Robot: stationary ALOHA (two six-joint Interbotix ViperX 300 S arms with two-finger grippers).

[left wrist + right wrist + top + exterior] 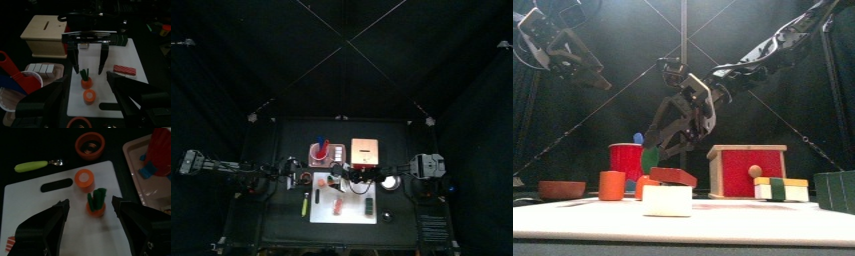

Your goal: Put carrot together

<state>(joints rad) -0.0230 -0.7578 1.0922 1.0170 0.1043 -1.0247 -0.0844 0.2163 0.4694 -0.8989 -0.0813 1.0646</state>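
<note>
The carrot lies in two parts on the white cutting board (40,203). One is a short orange piece with a green leafy top (97,204), the other a round orange chunk (85,179) just beyond it. My right gripper (91,203) hangs open over the board, with its jaws on either side of the leafy piece and not touching it. In the left wrist view the same gripper (89,72) stands above the leafy piece (85,81) and the chunk (89,96). My left gripper (88,86) is open, empty and raised near a corner of the board.
By the board lie a yellow-green stick (33,165) and a small orange cup (90,143). A red cup (163,148) stands on a tray. A tan wooden box (47,35) and a striped red block (124,70) are near. In the front view a red box (747,170) and blocks stand near.
</note>
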